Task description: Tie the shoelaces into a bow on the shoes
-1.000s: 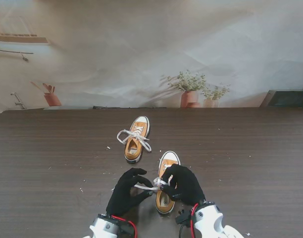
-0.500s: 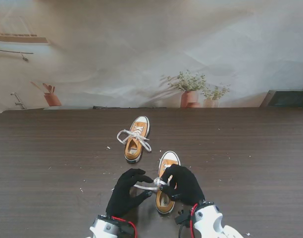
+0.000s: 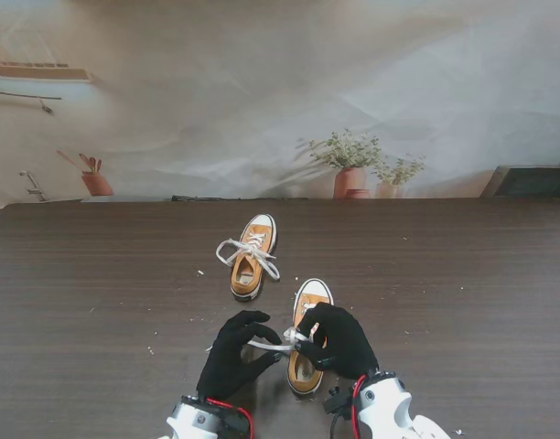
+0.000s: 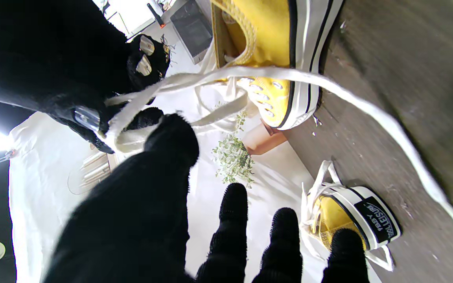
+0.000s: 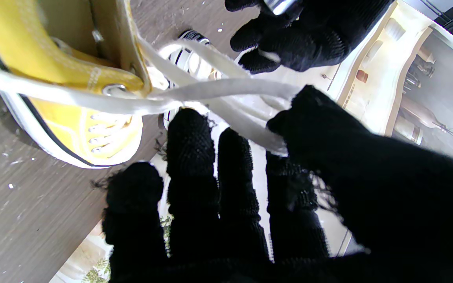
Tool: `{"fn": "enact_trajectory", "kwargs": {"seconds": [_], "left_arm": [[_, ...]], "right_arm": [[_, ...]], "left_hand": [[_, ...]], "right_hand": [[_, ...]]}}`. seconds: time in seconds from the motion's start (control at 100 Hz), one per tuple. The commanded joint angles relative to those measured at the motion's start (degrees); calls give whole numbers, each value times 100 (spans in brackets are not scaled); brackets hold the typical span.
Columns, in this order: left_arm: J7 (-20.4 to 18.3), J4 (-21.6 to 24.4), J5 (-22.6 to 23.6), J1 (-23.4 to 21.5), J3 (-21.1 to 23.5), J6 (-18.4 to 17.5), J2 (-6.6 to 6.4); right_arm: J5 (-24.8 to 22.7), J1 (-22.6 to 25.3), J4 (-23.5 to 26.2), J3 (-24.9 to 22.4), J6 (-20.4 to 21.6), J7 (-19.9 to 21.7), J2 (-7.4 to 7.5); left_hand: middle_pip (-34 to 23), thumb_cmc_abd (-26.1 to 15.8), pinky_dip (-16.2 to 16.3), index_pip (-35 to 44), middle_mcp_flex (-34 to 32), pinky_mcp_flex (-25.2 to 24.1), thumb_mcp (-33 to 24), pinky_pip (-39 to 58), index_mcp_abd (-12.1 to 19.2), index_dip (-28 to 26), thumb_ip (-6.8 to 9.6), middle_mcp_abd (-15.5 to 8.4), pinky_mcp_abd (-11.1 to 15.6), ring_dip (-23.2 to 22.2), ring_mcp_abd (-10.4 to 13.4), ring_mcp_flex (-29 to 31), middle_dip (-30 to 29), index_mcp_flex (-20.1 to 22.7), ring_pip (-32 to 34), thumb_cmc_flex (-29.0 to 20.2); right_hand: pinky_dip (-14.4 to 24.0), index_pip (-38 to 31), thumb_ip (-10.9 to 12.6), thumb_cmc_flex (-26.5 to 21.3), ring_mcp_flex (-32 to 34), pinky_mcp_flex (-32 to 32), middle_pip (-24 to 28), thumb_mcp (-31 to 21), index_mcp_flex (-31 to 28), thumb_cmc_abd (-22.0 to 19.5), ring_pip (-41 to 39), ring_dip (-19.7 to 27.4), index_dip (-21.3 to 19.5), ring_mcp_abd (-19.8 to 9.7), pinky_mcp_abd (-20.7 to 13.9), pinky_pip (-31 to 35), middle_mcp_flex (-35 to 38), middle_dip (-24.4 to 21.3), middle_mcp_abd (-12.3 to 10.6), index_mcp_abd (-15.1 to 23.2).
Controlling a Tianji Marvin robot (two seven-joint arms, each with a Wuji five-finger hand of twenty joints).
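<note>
The left robot hand [image 3: 232, 352] is open and the right robot hand [image 3: 339, 338] pinches the white lace [image 3: 271, 346], right above the near shoe [image 3: 307, 338] on the worktop [image 3: 463, 293], and I think a loose pinch could let it slip out.

Place: a staged recording set dressed as a home
Backdrop: wrinkled printed cloth [image 3: 262, 101] hung behind the far edge, showing potted plants [image 3: 351, 165], a shelf, a tap
Surface: dark wood-grain top [image 3: 463, 274], speckled with crumbs
Far right corner: a dark box [image 3: 532, 181]
</note>
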State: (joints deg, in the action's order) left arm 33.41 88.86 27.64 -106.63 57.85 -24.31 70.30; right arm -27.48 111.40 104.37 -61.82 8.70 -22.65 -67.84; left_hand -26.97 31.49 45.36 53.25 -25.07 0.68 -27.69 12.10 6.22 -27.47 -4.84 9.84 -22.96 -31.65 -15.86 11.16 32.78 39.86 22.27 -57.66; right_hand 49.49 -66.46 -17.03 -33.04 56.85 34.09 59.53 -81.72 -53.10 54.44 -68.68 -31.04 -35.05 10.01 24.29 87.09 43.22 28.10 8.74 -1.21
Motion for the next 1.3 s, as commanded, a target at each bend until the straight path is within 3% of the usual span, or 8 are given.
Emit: {"fn": "enact_trajectory", "kwargs": {"seconds": [0.0,0.23,0.59,0.71,0.92,1.11,1.29], "left_arm": [[-83,85,26,-87,11,3,-1],[-442,195,-62,-186,-5,-23,-80],[-737,228,-91,-210,-114,31,-156],[-765,218,-34,-251,-112,76,-180],[-844,226,-74,-322,-89,150,-198],[-893,235,-128,-340,-72,180,-203],[-933,231,-163,-327,-73,159,-206]], "right_arm": [[8,7,19,2,-19,86,16],[-16,19,30,2,-1,79,19],[-24,11,21,7,37,58,16],[-19,11,18,3,41,56,15],[-23,10,12,15,35,61,17],[-18,5,2,30,30,59,15],[-21,-1,5,30,20,67,17]], "left_hand": [[-87,33,82,224,2,7,68,55,735,-112,66,-34,18,94,29,29,25,293,72,-289],[-17,-518,34,-805,-39,-79,-412,18,419,1093,49,-122,120,137,113,-59,-68,919,14,-468],[-36,-1055,50,-3165,52,-146,-430,24,-131,1671,131,-167,180,61,196,-141,-76,1074,39,-542],[11,-1212,71,-3884,190,-172,-409,30,-299,1870,216,-184,214,53,228,-188,-67,889,33,-413],[26,-1390,130,-4597,350,-227,-77,47,-360,2102,221,-172,243,6,252,-257,1,374,34,-398],[61,-1689,198,-4897,587,-314,533,38,3,2186,247,-162,302,-61,281,-359,102,-470,2,-419],[63,-1891,225,-4775,636,-347,863,38,234,2099,245,-171,328,-89,313,-375,137,-874,-8,-406]], "right_hand": [[-26,-67,112,-91,159,-8,-45,-338,-233,-59,-63,63,-115,0,-9,102,87,82,-73,180],[-26,-65,111,-91,158,-8,-46,-341,-233,-60,-63,62,-113,-2,-9,102,82,83,-77,181],[-25,-62,108,-99,159,-8,-49,-331,-229,-69,-63,62,-114,-1,-9,102,79,82,-77,186],[-25,-62,108,-98,158,-8,-48,-329,-227,-73,-64,62,-115,2,-9,102,81,83,-76,181],[-25,-63,107,-100,159,-8,-49,-325,-228,-76,-66,60,-118,10,-9,102,74,83,-71,177],[-25,-60,107,-105,154,-8,-48,-323,-225,-77,-64,61,-116,6,-9,102,82,83,-66,170],[-25,-60,108,-104,162,-8,-48,-326,-223,-81,-66,61,-118,2,-9,102,79,83,-74,177]]}}
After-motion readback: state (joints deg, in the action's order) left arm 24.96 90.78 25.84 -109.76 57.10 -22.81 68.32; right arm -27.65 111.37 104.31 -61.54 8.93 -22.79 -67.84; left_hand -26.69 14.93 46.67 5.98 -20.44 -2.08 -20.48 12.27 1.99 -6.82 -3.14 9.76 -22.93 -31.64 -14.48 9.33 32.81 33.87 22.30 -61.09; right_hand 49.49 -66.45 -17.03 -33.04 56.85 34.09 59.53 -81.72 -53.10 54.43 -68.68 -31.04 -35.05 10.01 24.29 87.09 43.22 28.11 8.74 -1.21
